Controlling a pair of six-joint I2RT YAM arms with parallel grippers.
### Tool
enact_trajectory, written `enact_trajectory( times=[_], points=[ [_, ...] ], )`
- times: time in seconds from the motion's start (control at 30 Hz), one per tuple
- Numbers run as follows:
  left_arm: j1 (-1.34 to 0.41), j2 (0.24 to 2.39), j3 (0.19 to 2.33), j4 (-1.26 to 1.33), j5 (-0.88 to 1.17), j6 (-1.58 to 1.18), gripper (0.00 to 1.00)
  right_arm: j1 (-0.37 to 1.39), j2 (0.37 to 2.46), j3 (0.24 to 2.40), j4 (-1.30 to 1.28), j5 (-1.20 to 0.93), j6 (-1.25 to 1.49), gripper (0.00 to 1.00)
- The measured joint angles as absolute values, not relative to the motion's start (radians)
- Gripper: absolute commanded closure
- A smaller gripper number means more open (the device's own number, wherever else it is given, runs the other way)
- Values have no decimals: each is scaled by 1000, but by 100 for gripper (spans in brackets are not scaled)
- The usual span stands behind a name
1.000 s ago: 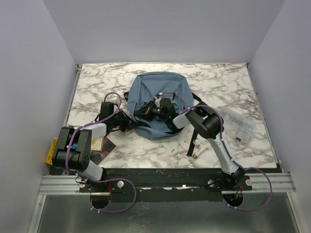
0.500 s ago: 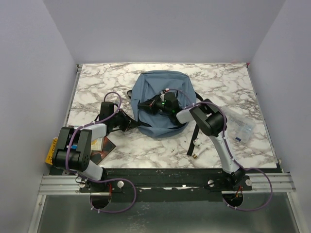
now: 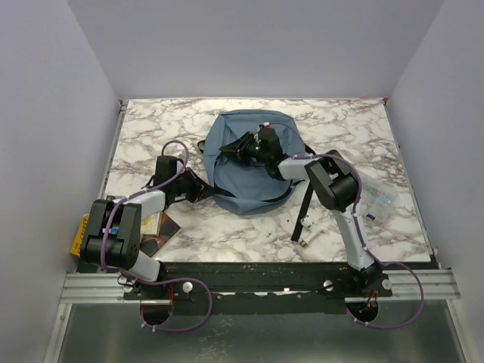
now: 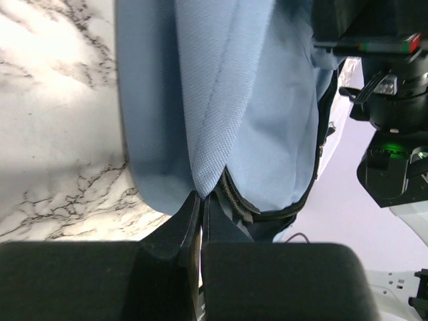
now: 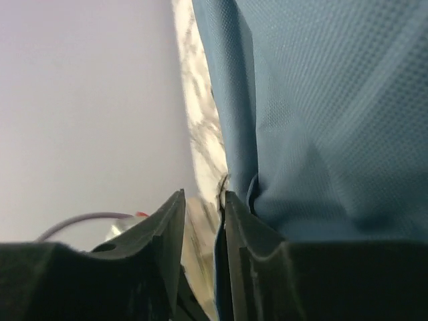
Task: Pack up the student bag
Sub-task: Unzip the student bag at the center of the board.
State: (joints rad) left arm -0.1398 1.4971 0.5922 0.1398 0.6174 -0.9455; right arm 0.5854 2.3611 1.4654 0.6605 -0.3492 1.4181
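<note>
Marble table [image 3: 355, 128] bears rumpled dusty-blue student bag [image 3: 238, 180].

Lab test cell, plain white walls [image 3: 249, 45], marble-print table [image 3: 151, 128], aluminium rail [image 3: 257, 286]

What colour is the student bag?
The student bag is dusty blue, with black webbing straps; the top external view shows it best.

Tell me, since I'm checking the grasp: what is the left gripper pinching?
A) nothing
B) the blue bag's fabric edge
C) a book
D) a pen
B: in the left wrist view, the left gripper is closed on the edge of the student bag.
</note>
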Motion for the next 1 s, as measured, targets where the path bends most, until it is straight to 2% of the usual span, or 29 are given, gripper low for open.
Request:
enact_trajectory(
  times=[0.1,0.17,0.33,0.47,0.7,1.0],
  points=[
    [-139,1498,623,105,625,-937,100,570,2278,1413,535,-394,1256,43],
    [-137,1498,644,84,629,-929,100,565,2183,1382,387,-400,1093,37],
    [-126,1515,701,39,634,-906,100,570,1922,1312,55,-364,669,34],
    [-125,1534,723,18,635,-904,100,648,1798,1248,-83,-238,443,35],
    [-132,1594,782,-19,675,-920,100,944,1774,1079,-93,87,340,34],
    [-131,1635,853,-59,667,-918,100,969,1863,1099,-28,372,349,30]
  ],
)
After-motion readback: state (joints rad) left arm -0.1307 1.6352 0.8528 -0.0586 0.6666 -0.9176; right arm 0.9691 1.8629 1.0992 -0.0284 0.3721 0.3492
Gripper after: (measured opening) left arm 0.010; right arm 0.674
